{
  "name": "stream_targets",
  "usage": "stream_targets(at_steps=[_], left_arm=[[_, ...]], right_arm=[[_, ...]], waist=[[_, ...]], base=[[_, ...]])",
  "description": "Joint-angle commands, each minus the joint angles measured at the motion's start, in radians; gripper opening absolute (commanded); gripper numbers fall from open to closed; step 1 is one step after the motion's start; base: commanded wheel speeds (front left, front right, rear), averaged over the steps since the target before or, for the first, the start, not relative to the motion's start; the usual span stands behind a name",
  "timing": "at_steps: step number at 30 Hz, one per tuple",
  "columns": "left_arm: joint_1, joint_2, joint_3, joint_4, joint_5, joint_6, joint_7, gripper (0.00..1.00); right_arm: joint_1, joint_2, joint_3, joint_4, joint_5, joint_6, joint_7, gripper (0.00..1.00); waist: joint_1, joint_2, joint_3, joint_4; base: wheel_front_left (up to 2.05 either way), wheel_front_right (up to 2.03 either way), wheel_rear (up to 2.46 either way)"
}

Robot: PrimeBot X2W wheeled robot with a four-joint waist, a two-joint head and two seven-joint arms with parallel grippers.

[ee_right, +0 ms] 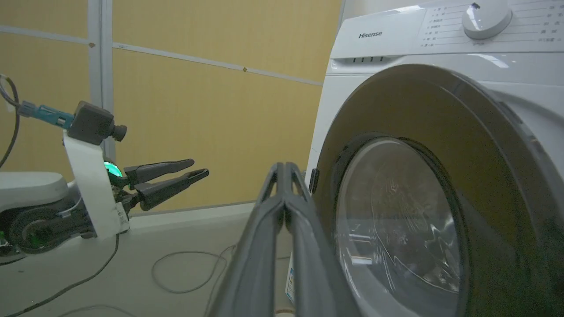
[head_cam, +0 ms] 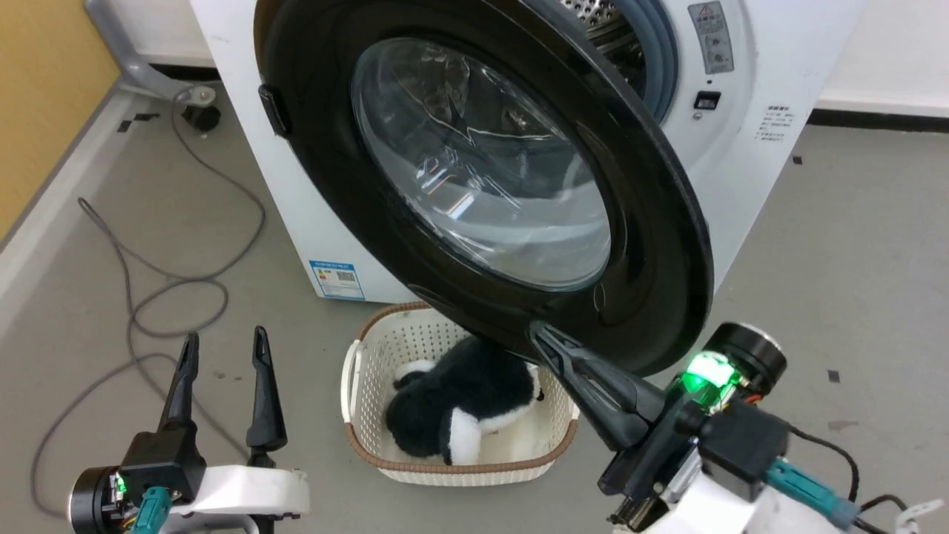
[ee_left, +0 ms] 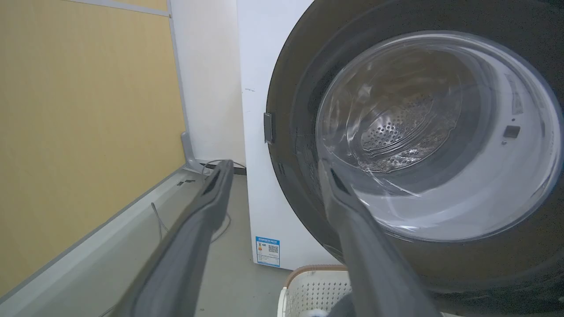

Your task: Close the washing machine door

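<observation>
Here, the big white front-loading washing machine (head_cam: 296,208) stands on a grey floor (head_cam: 852,245) beside a yellow wall panel (head_cam: 37,89). Its perforated steel drum (head_cam: 600,22) and grey rubber gasket (head_cam: 660,67) show at the top of the head view. The washing machine door (head_cam: 667,222), large and round with a wide glossy black rim and a bulging clear glass centre, stands partly open. It is hinged on the robot's left and swung out from the port, and its lower rim hangs over a small cream perforated plastic basket (head_cam: 348,386) with a brown edge.

A black-and-white plush toy (head_cam: 474,393) lies in that basket. A thin grey cable (head_cam: 133,297) loops over the floor to the left.

The right gripper (head_cam: 537,332) has its two dark fingers pressed together, with nothing between them. Their tip is at the bottom of the door's black rim, on its outer face; whether it touches cannot be told. The left gripper (head_cam: 225,335) hovers low and well apart from the door, fingers spread and empty.

A little blue label sticker (head_cam: 337,279) sits at the machine's lower front corner.
</observation>
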Motion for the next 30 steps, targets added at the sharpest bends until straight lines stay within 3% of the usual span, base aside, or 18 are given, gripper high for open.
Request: stream_targets(at_steps=[1, 7, 16, 30], left_arm=[[-0.013, -0.004, 0.004, -0.003, 0.010, -0.003, -0.004, 1.00], [-0.036, -0.016, 0.009, -0.010, 0.024, -0.008, -0.004, 1.00], [-0.098, -0.028, -0.016, -0.008, 0.036, -0.013, -0.004, 1.00], [-0.202, -0.033, -0.045, -0.020, 0.020, -0.013, -0.004, 1.00]], right_arm=[[-0.004, -0.008, 0.001, 0.021, -0.007, 0.000, -0.003, 0.00], [0.017, -0.024, -0.059, 0.132, -0.015, 0.000, -0.003, 0.00], [-0.015, 0.003, -0.246, 0.249, -0.007, 0.000, -0.003, 0.00], [-0.232, 0.063, -0.486, 0.353, 0.005, 0.000, -0.003, 0.00]], waist=[[0.0000, 0.0000, 0.009, 0.000], [0.0000, 0.0000, 0.050, -0.004], [0.0000, 0.0000, 0.142, -0.008], [0.0000, 0.0000, 0.318, 0.014]], base=[[0.00, 0.00, 0.00], [0.00, 0.00, 0.00], [0.00, 0.00, 0.00], [0.00, 0.00, 0.00]])
